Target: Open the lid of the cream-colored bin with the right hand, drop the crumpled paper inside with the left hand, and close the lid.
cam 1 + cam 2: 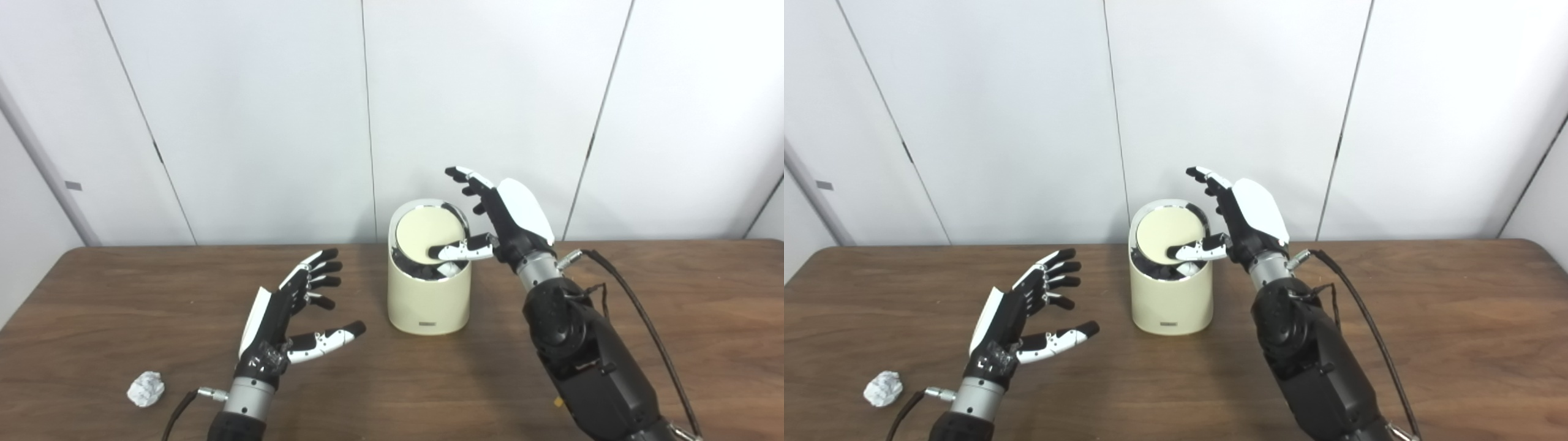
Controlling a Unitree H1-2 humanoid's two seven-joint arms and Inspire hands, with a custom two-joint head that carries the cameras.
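Observation:
The cream-colored bin [429,300] stands at the table's middle back. Its round lid [425,233] is shut, and my right hand is mirrored in the shiny rim beneath it. My right hand [502,217] is at the bin's right side, fingers apart, with the thumb lying across the lid's lower edge. My left hand [297,306] is open and empty, hovering left of the bin. A crumpled paper ball [146,388] lies on the table at the front left, left of my left wrist.
The brown wooden table [704,318] stretches to both sides. White wall panels stand close behind the bin. A black cable [643,318] loops from my right forearm over the table's right part.

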